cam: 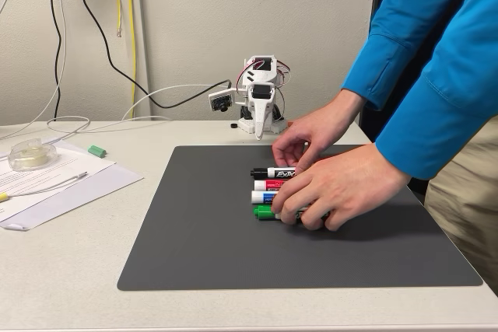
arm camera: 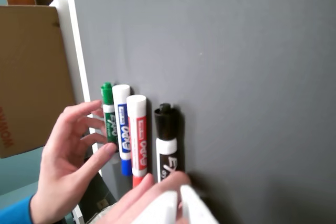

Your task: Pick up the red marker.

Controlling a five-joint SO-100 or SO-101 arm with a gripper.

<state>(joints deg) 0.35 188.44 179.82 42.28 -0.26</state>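
Four markers lie side by side on the dark grey mat (cam: 210, 231). The red marker (cam: 271, 185) is second from the back in the fixed view, between a black one (cam: 268, 172) and a blue one (cam: 264, 197); a green one (cam: 264, 212) lies nearest. A person's hands (cam: 334, 188) rest on their right ends. In the wrist view the red marker (arm camera: 138, 135) sits between the blue marker (arm camera: 123, 129) and the black marker (arm camera: 167, 140), partly covered by a hand (arm camera: 68, 156). My gripper (cam: 259, 131) is folded at the table's back, pointing down, its white fingers together (arm camera: 181, 205), far from the markers.
A person in a blue sleeve (cam: 436, 60) leans in from the right. Papers (cam: 62, 184), a tape roll (cam: 31, 153) and a small green piece (cam: 96, 150) lie at the left. Cables (cam: 156, 99) trail along the back wall. A cardboard box (arm camera: 31, 77) stands beyond the table edge.
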